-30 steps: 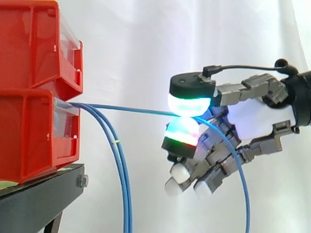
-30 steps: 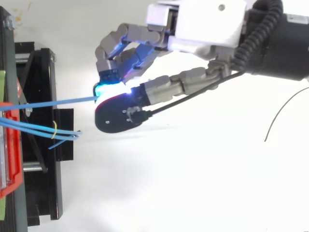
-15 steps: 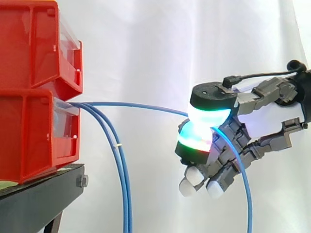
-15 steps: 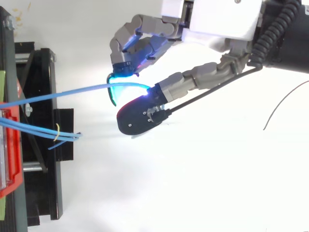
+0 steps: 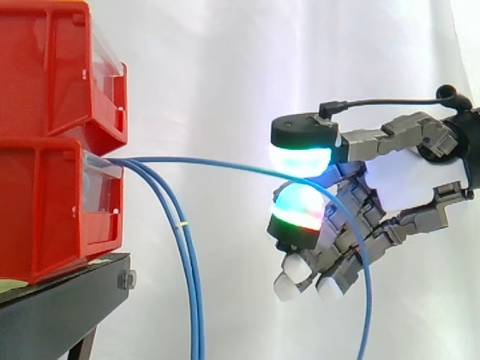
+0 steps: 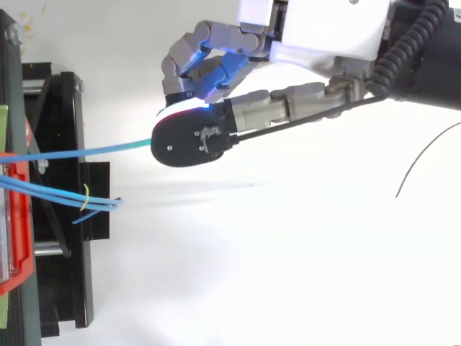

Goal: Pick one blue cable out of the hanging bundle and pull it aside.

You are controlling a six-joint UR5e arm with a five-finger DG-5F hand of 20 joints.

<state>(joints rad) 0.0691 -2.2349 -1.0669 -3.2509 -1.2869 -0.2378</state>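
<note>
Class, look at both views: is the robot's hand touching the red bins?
Apart. In the side view the hand, closed round one blue cable, sits well clear of the red bins, with white curtain showing between them.

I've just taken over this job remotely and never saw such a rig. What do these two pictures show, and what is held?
It is one robot arm ending in a hand with fingers and a thumb; the glowing pads are its own fingertips. One picture looks level from the side, the other down from above, at the same work. Two red bins sit stacked on a black stand before a white curtain. From the lower bin the other blue cables hang down together, and the hand pinches one blue cable between thumb and finger, apart from them.
</note>
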